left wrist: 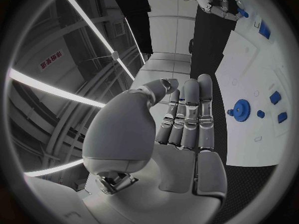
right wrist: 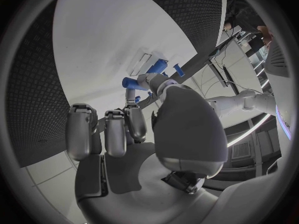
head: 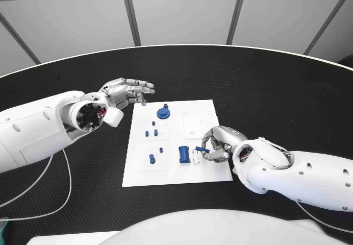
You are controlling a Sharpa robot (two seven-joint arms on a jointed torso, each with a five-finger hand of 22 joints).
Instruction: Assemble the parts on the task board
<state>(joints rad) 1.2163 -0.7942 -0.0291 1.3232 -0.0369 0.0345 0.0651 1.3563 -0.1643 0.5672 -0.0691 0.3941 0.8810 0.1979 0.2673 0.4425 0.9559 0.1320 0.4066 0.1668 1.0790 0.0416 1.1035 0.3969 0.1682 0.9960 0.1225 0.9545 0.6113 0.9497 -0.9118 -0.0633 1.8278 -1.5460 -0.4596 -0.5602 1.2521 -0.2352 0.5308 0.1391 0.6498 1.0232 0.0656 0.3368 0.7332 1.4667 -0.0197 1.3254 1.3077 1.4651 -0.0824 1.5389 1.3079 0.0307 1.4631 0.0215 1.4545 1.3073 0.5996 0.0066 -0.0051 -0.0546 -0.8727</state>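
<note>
The white task board (head: 173, 173) lies mid-table. My right hand (head: 221, 142) hovers over its right side and pinches a small blue part (head: 201, 149) between thumb and fingertip; the right wrist view shows the same part (right wrist: 130, 82) above the board (right wrist: 106, 35). Left of it, a larger blue cylinder (head: 183, 154) lies on the board. A blue gear (head: 163, 112) sits near the far edge, with several small blue pegs (head: 151, 133) along the left side. My left hand (head: 129, 92) is raised off the board's far-left corner, fingers extended and holding nothing (left wrist: 187, 119).
The black table (head: 243, 76) surrounds the board, with bare mat on the far side. The left forearm (head: 44, 130) stretches over the table's left part. A cable (head: 66, 184) hangs below it.
</note>
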